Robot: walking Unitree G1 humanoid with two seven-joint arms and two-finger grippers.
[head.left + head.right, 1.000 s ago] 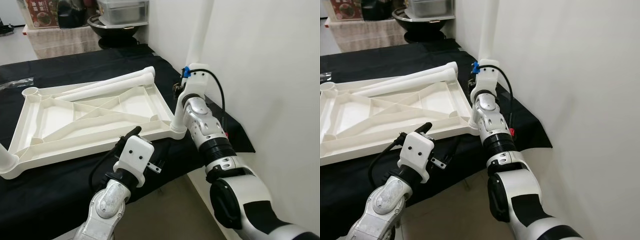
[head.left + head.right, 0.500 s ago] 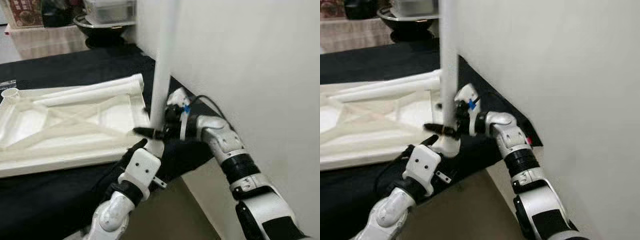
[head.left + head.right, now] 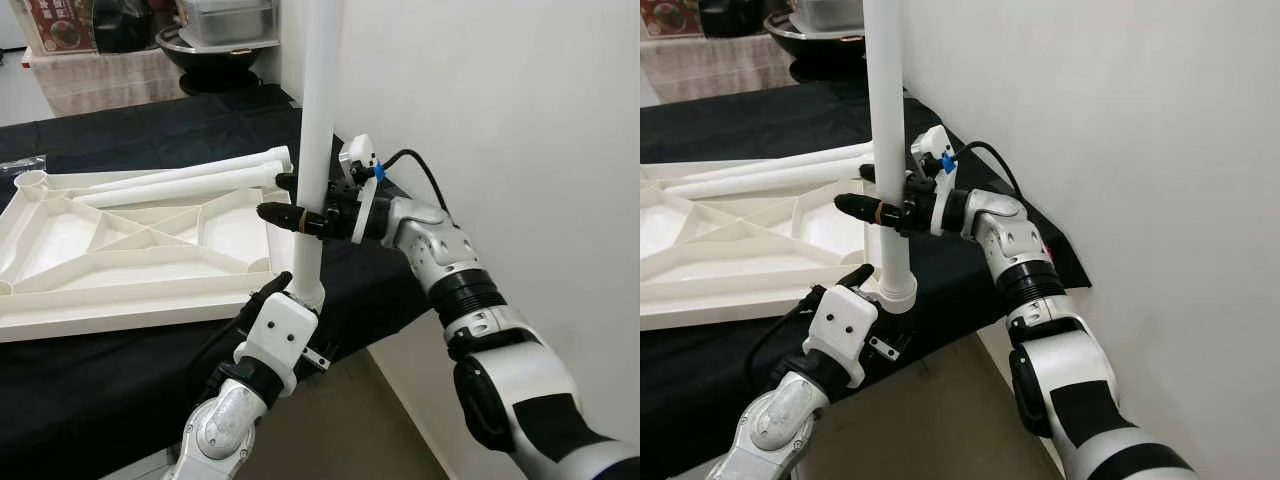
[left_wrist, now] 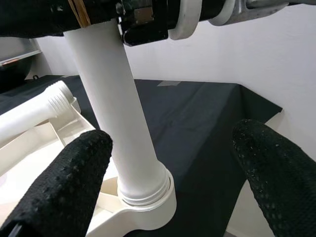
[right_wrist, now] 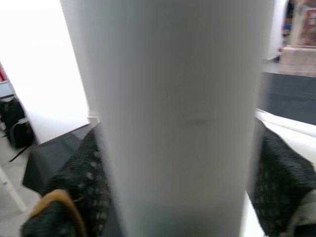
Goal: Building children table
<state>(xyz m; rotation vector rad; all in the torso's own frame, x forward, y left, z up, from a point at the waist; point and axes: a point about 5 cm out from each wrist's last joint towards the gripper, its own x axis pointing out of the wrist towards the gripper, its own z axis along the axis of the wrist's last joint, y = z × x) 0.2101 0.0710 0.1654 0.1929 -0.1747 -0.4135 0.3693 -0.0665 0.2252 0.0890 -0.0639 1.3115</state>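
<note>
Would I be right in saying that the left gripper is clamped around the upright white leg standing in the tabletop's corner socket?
Not quite: the right gripper is clamped around the upright white leg standing in the tabletop's corner socket, as the left eye view shows. The left gripper sits open near the socket.

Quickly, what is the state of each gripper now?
Left gripper: open, holding nothing.
Right gripper: shut on the upright white plastic table leg.
</note>
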